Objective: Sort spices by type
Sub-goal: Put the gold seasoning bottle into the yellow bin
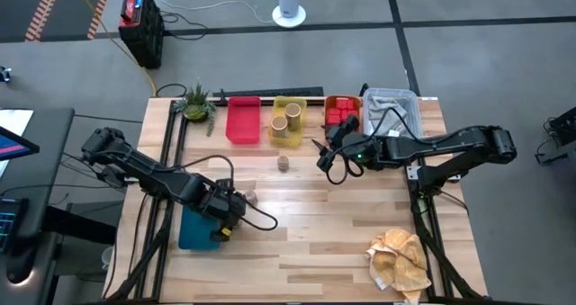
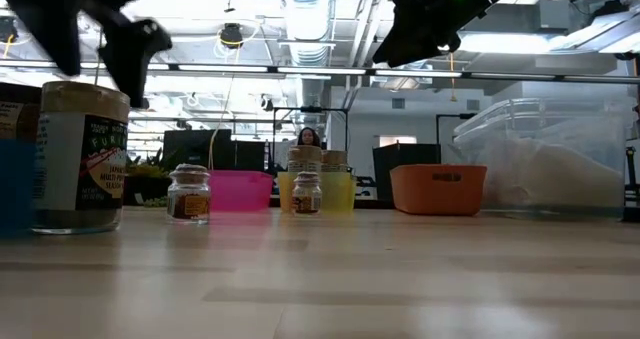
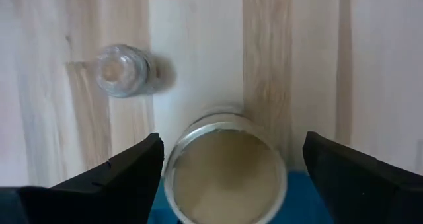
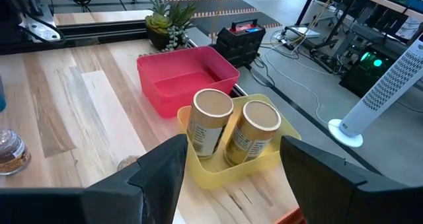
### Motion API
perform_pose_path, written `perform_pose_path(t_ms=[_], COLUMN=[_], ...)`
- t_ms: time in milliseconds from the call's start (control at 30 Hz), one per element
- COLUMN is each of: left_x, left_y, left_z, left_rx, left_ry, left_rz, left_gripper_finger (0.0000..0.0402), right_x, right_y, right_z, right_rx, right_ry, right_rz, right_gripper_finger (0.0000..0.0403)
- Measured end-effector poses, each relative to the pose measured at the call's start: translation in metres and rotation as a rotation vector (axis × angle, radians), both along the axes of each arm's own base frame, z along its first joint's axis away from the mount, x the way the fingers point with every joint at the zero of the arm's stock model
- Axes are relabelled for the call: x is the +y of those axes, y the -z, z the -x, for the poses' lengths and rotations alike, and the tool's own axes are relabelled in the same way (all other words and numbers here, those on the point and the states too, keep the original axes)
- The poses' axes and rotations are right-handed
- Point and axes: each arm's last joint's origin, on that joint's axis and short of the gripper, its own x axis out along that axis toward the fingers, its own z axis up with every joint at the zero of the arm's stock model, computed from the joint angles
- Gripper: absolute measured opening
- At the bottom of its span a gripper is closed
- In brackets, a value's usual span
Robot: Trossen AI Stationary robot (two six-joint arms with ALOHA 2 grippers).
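Observation:
A tan cylinder (image 3: 225, 168) with a printed label (image 2: 80, 159) stands upright at the edge of the blue tray (image 1: 191, 231); in it or beside it, I cannot tell. My left gripper (image 3: 232, 143) hovers open above the cylinder, one finger on each side, apart from it. Two small glass jars (image 1: 250, 197) (image 1: 283, 164) stand on the table. Two more tan cylinders (image 4: 211, 121) (image 4: 254, 131) stand in the yellow tray (image 1: 288, 125). Red blocks (image 1: 340, 112) sit in the orange tray. My right gripper (image 1: 326, 156) is open and holds nothing, above the table near the yellow tray.
A red tray (image 1: 243, 121) lies left of the yellow one. A clear plastic bin (image 1: 391, 112) stands at the far right corner, a small plant (image 1: 196, 103) at the far left. A crumpled beige cloth (image 1: 400, 260) lies near the right front edge.

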Motion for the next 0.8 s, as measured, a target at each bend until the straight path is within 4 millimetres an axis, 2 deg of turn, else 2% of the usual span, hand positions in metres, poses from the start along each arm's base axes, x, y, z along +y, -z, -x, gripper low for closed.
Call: perform_pose_path(t_ms=[200, 400, 500, 633, 800], left_x=[-0.003, 0.0, 0.002, 0.004, 0.01], left_y=[0.015, 0.017, 0.017, 0.017, 0.017], left_z=[-0.005, -0.005, -0.005, -0.006, -0.008], left_rx=[0.064, 0.079, 0.086, 0.092, 0.106], left_ry=[0.087, 0.116, 0.108, 0.106, 0.088], left_rz=[-0.036, -0.06, -0.063, -0.055, -0.01], left_gripper_finger=[0.0347, 0.0344, 0.0326, 0.0273, 0.0267], right_x=[0.0, 0.0, 0.0, 0.0, 0.0], right_y=[0.0, 0.0, 0.0, 0.0, 0.0], right_z=[0.0, 0.0, 0.0, 0.0, 0.0], right_rx=[0.0, 0.0, 0.0, 0.0, 0.0], right_ry=[-0.001, -0.001, -0.001, -0.001, -0.001], right_rz=[0.0, 0.0, 0.0, 0.0, 0.0], right_gripper_finger=[0.0276, 0.0276, 0.0276, 0.0276, 0.0276])
